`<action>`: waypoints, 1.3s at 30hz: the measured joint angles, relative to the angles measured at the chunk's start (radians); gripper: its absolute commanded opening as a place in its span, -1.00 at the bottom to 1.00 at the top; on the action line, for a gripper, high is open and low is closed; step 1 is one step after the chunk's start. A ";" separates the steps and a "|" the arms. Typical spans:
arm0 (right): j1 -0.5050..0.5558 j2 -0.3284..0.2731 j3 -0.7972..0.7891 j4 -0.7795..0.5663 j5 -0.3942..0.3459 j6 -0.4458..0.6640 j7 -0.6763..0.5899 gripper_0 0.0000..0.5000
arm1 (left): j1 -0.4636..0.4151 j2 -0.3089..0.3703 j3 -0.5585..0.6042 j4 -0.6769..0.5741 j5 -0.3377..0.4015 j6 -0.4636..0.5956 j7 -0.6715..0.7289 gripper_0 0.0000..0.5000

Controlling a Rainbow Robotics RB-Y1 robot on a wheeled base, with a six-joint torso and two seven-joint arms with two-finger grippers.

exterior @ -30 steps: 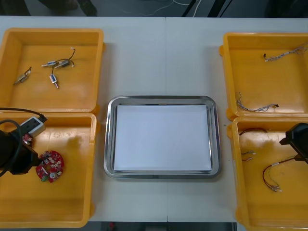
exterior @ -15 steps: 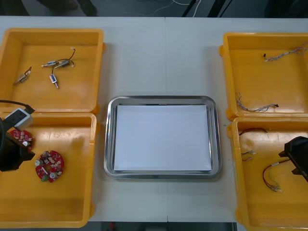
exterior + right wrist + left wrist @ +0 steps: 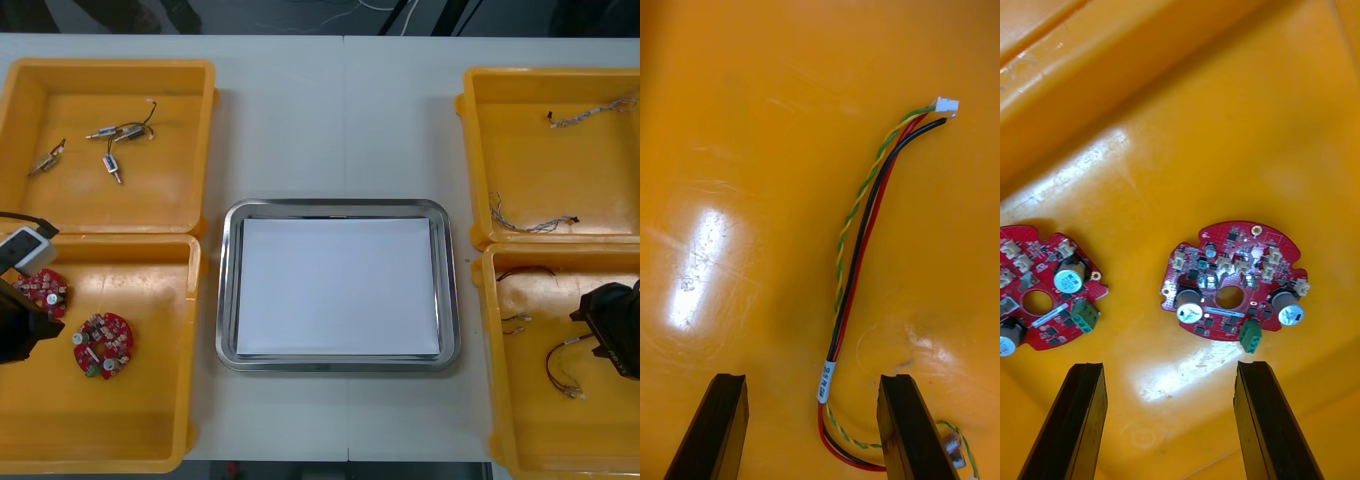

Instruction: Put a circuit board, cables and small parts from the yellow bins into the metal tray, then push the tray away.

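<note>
Since the round red circuit board [image 3: 1232,289] lies flat on the floor of the near-left yellow bin [image 3: 150,440], just ahead of my left end effector [image 3: 1169,367], which is spread apart and holds nothing, I judge the step in hand to be picking up that board. To do it well I should centre the board in the gap, come straight down and close across its rim, clear of the tall parts on its face. A second board [image 3: 1041,296] lies near it, farther off and to the left; I must keep off it.

My right end effector [image 3: 811,379], also apart and empty, hangs over the red and yellow cable [image 3: 857,247] in the near-right bin [image 3: 520,420]. The metal tray [image 3: 228,290], white inside, sits between the bins on the worktop [image 3: 340,120], with only the bin wall in the way. Small metal parts [image 3: 110,140] lie in the far-left bin [image 3: 190,80].
</note>
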 measured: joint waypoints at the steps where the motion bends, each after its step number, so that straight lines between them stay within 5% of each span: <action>1: 0.000 0.000 0.003 0.004 0.002 -0.002 0.000 1.00 | 0.004 -0.005 0.000 0.000 0.002 0.000 -0.006 1.00; 11: 0.000 0.002 0.045 0.063 0.013 -0.055 -0.004 1.00 | 0.059 -0.015 0.000 -0.001 0.014 -0.009 -0.219 1.00; 23: 0.001 0.002 0.058 0.070 0.017 -0.061 -0.032 1.00 | 0.070 -0.015 -0.110 0.002 0.000 -0.133 -0.233 1.00; 25: 0.003 0.002 0.061 0.070 0.018 -0.061 -0.058 0.23 | 0.070 -0.015 -0.136 0.005 -0.007 -0.150 -0.233 1.00; 26: 0.004 0.002 0.061 0.070 0.018 -0.062 -0.065 -0.49 | 0.070 -0.015 -0.146 0.007 -0.010 -0.158 -0.233 1.00; 27: 0.005 0.002 0.061 0.070 0.018 -0.062 -0.066 -0.76 | 0.070 -0.015 -0.155 0.009 -0.012 -0.164 -0.233 1.00; 29: 0.010 0.002 0.061 0.070 0.017 -0.063 -0.066 -1.00 | 0.070 -0.015 -0.168 0.011 -0.017 -0.176 -0.233 1.00; 39: 0.017 0.002 0.061 0.069 0.010 -0.074 -0.066 -1.00 | 0.070 -0.014 -0.203 0.028 -0.040 -0.208 -0.233 1.00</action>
